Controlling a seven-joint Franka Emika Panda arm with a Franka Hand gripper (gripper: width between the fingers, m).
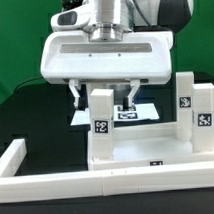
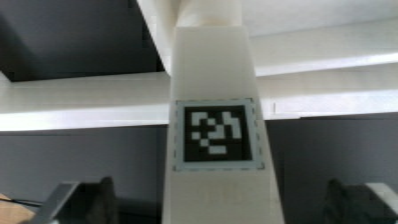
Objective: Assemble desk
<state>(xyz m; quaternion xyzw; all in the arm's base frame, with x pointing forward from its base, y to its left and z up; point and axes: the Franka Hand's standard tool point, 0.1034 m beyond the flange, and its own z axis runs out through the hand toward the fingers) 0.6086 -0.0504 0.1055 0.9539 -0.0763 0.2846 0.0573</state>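
Currently listed: desk top (image 1: 147, 154), white, lying on the dark worktop (image 1: 25, 118) below the fingers (image 1: 78, 93), inside the white fence bars (image 1: 58, 187). Leg one (image 1: 100, 117), tagged, upright on the top, stands directly between the two fingers; the exterior view shows a finger on each side, not pressing it. The wrist view shows this leg (image 2: 217, 120) standing clear between the dark fingertips (image 2: 80, 200), tag facing the camera. Legs two and three (image 1: 202, 110), upright at the top's far end, well apart from the fingers. Marker board (image 1: 140, 113) lies behind. Assessment: three legs appear seated or nearly so; a fourth stands upright, partly hidden behind leg one.
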